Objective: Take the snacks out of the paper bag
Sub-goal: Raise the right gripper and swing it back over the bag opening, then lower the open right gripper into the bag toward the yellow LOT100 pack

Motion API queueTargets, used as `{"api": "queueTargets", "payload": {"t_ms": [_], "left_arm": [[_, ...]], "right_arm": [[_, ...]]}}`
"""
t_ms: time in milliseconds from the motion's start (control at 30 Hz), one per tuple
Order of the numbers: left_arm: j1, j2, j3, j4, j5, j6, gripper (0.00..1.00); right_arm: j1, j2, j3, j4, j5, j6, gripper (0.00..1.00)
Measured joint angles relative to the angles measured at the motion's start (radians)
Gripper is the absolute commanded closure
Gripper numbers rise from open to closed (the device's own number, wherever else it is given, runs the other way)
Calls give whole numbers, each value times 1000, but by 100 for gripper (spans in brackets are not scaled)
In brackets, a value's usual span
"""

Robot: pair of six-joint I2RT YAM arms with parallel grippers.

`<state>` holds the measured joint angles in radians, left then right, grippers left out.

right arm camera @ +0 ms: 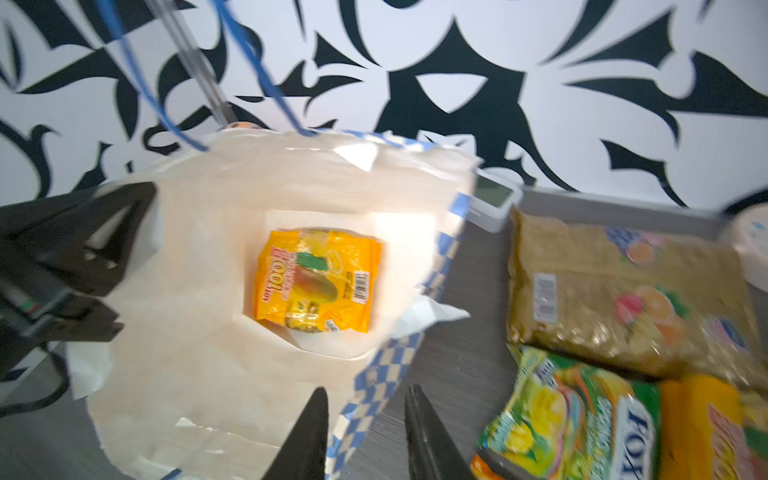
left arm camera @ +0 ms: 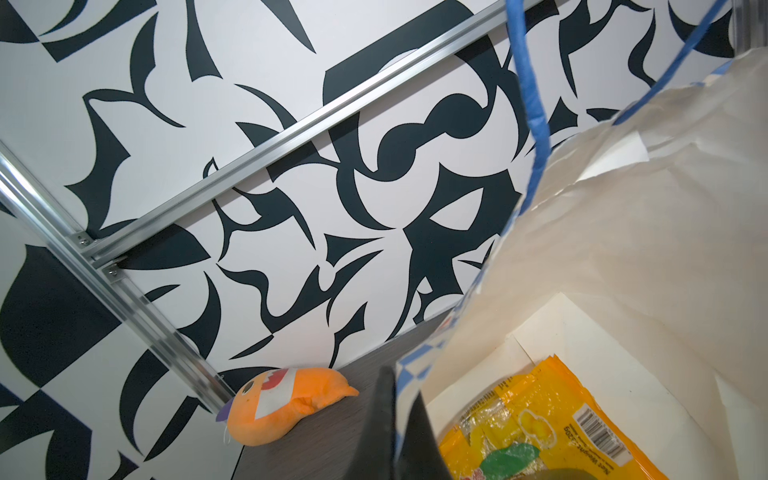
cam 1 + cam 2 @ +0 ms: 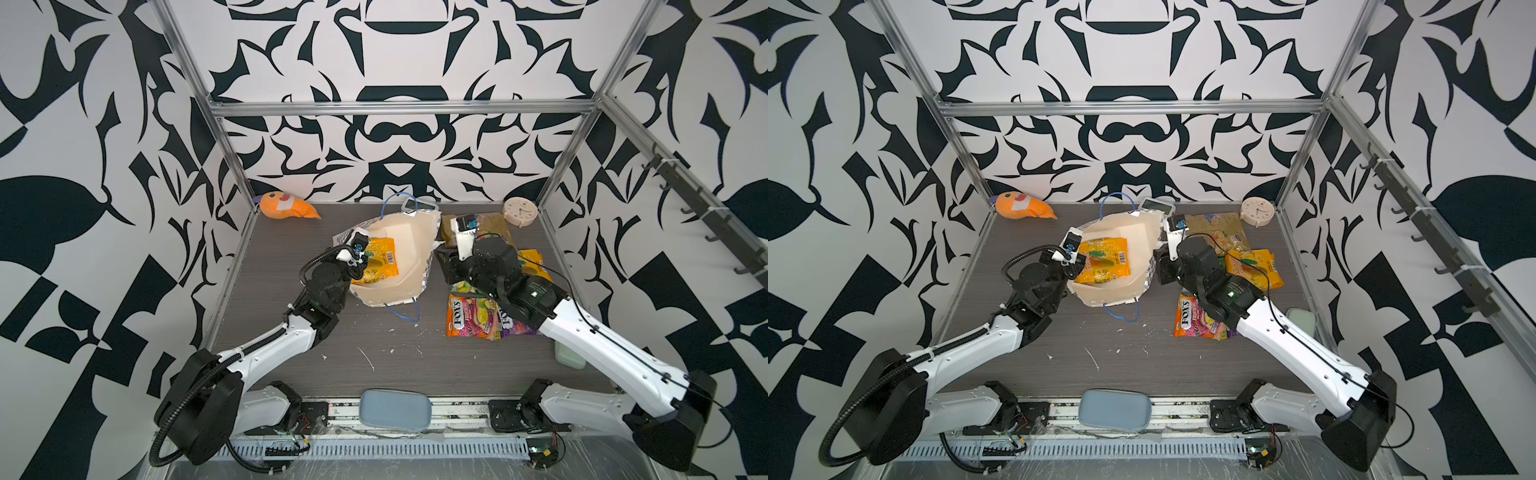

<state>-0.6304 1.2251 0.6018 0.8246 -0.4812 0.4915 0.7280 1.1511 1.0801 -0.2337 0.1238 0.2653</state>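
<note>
The paper bag [image 3: 409,245] lies open at mid-table, its white inside facing up, with one yellow-orange mango snack [image 3: 378,259] on its bottom. My left gripper [image 2: 399,382] is shut on the bag's checkered left rim. My right gripper [image 1: 368,388] is open, its fingers just outside the bag's right wall. To the right of the bag lie the other snacks: an olive-gold packet [image 3: 486,226], a second mango packet [image 3: 1258,266], a green-yellow one [image 1: 561,419], an orange FOX'S packet [image 3: 469,318] and a purple one [image 3: 517,326], which my right arm partly covers.
An orange plush toy [image 3: 286,205] lies at the back left. A round clock [image 3: 519,212] stands at the back right, and a small white digital clock [image 3: 409,204] sits behind the bag. A blue-grey pad [image 3: 395,409] rests on the front rail.
</note>
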Motion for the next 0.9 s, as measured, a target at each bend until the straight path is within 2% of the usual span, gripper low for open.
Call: {"api": "queueTargets", "payload": {"t_ms": [167,300,400,567,667,900], "left_arm": [[0,0,0,-2,8,-7,100],[0,0,0,-4,17,-10,100],[0,0,0,-8,26,-13,100],[0,-2,0,-13,35,-21,100],[0,-11,0,-24,40,-24,100],[0,-37,0,-54,53,-38,100]], "right_arm": [[71,110,0,87,-133,-77,71],[104,229,27,113,-158,-92,74],[113,338,85,116,-117,-80,68],[117,530,224,107,8,-32,41],[117,618,283,80,84,5,29],[113,797,417,9,148,78,23]]}}
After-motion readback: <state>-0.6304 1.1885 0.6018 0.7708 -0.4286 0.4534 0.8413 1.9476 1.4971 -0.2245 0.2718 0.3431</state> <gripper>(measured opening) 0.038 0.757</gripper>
